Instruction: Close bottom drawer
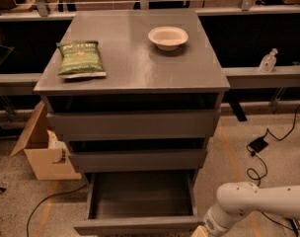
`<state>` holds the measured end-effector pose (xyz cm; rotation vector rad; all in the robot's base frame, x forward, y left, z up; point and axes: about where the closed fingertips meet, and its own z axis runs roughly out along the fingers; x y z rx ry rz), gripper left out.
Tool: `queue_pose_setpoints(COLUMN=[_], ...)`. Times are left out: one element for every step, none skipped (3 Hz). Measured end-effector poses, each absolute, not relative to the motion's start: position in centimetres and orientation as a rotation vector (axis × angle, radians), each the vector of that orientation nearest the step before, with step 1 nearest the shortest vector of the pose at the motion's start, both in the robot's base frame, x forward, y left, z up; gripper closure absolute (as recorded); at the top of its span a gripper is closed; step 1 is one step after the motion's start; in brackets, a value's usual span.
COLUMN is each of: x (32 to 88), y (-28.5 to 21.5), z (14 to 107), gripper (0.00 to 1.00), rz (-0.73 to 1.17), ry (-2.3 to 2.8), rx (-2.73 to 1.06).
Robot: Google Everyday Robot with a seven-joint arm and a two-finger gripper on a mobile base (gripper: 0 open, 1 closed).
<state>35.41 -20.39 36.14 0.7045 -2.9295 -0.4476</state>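
The bottom drawer [140, 225] of the grey cabinet is pulled far out; its slim dark-grey front panel runs along the lower edge of the view and its inside is empty. My white arm [248, 209] comes in from the lower right. My gripper [199, 231] is at the drawer front's right end, mostly cut off by the bottom edge of the view. The middle drawer [136, 159] and top drawer [134, 124] above stand slightly out.
On the cabinet top [135, 65] lie a green chip bag [80, 59] and a white bowl [168, 37]. An open cardboard box [39, 149] stands on the floor at the left. Cables and a black adapter [258, 144] lie on the floor at the right.
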Motion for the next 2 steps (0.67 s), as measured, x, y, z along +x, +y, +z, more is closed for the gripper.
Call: queue_pose_setpoints(x=[34.6, 34.8], y=[-19.7, -18.5], z=[31.9, 28.0], gripper=[0.42, 0.65], rz=[-0.516, -0.595], ry=[-2.915, -2.911], rx=[0.722, 0.762])
